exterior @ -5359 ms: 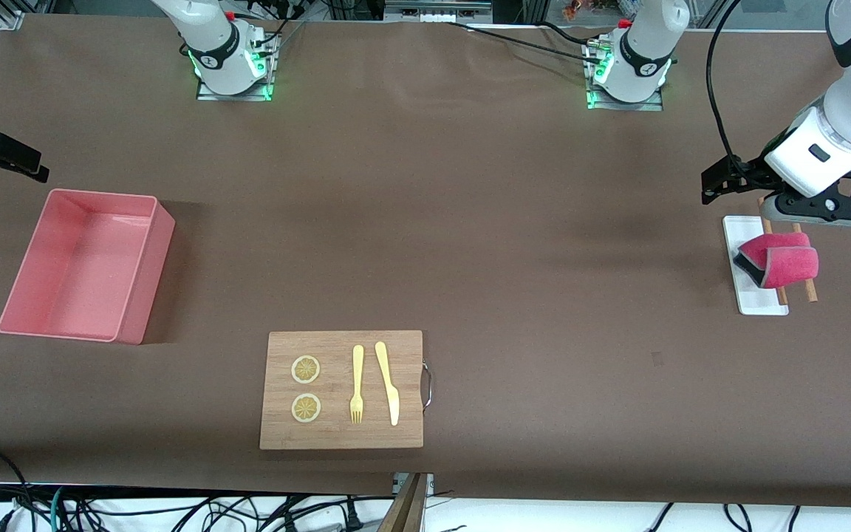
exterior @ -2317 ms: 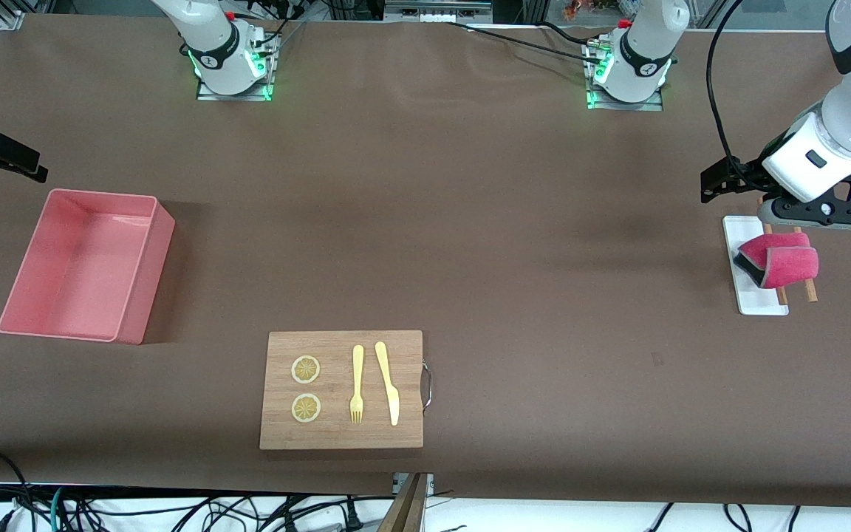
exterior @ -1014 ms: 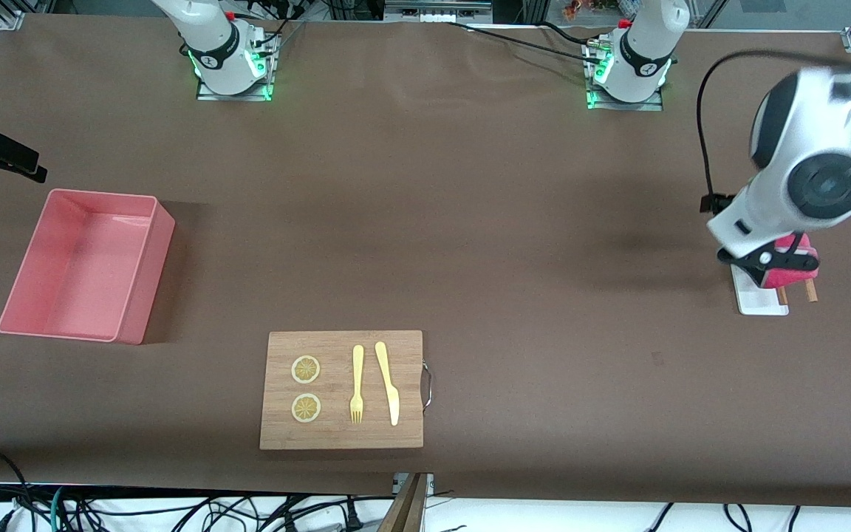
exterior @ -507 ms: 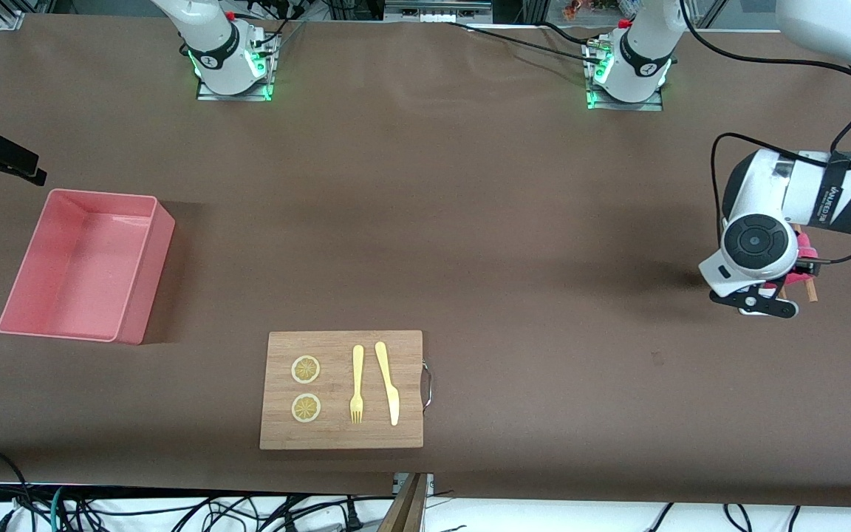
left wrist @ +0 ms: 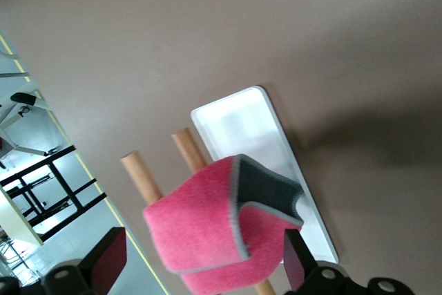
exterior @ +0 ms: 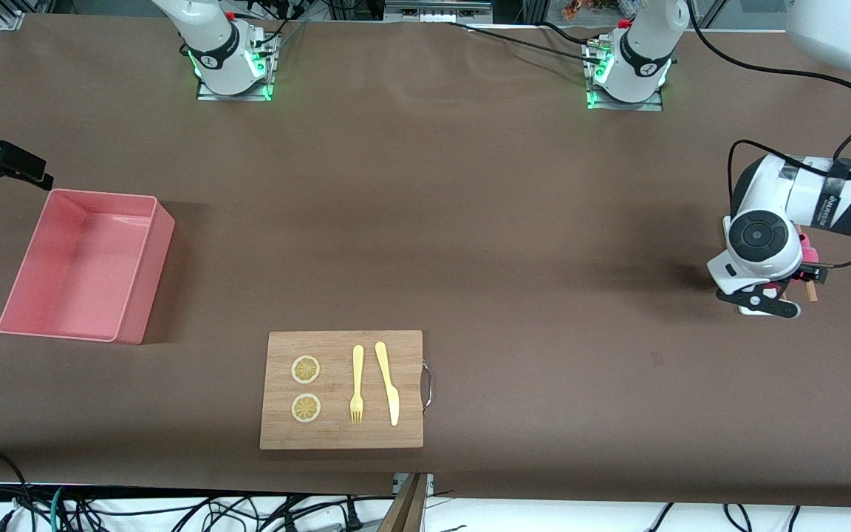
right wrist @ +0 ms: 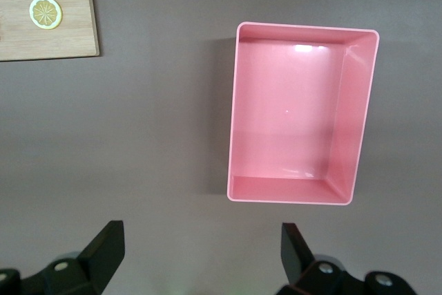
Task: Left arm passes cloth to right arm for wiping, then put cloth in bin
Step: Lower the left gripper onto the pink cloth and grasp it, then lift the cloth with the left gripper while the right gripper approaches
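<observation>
Hovering over the cloth, the left pincer has its jaws spread wide to either side of it, holding nothing. The cloth lies folded across two wooden rods on the white tray, at the left arm's end of the bench. I'd drop straight and close on the thick fold, clear of the rods. Seconds ago this arm hung beside the tray; now it covers it. The right pincer, open and empty, waits over the bench beside the bin.

White left arm (black joint caps, looping black cable), green-lit bases.
</observation>
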{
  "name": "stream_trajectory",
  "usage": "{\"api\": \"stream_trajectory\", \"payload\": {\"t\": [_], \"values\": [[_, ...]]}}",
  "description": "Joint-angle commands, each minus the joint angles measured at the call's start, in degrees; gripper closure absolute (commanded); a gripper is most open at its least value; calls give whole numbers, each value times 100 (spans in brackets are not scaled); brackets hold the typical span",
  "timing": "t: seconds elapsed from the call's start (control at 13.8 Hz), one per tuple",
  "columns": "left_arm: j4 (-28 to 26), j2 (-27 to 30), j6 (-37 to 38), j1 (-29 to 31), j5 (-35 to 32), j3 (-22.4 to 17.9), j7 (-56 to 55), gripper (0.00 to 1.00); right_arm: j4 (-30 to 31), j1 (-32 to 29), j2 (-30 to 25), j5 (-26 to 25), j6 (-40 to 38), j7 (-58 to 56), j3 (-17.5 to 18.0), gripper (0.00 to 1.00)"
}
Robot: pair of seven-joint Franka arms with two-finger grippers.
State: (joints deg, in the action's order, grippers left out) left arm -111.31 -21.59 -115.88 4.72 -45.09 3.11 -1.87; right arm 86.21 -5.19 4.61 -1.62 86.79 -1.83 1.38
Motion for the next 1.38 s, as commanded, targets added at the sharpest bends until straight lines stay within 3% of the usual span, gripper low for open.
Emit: {"api": "stream_trajectory", "payload": {"t": [0.0,0.14,0.22,0.29,0.43,0.58,0.65,0.8,1.3], "values": [[-171,-64,-320,194,-202,32,-33,0,-87,-34,-21,74,5,-80,11,0],[-416,-82,-943,467,-576,32,-33,0,96,-52,-39,66,75,-71,11,0],[-417,-82,-937,494,-841,32,-33,5,324,-52,-39,5,267,-71,20,0],[-426,-73,-919,512,-878,32,-16,17,483,-61,-48,-5,417,-89,29,0],[-470,-64,-849,512,-878,41,-7,55,555,-61,-13,-5,453,-80,29,0],[-479,-38,-831,503,-809,58,37,80,572,-43,14,4,541,-80,29,0],[-479,-38,-831,503,-808,50,63,97,581,-34,22,48,567,15,37,0],[-470,-38,-805,495,-808,58,72,100,581,-26,31,109,559,60,203,0],[-347,269,-341,459,-281,260,213,100,572,-34,31,372,515,2324,827,0]]}}
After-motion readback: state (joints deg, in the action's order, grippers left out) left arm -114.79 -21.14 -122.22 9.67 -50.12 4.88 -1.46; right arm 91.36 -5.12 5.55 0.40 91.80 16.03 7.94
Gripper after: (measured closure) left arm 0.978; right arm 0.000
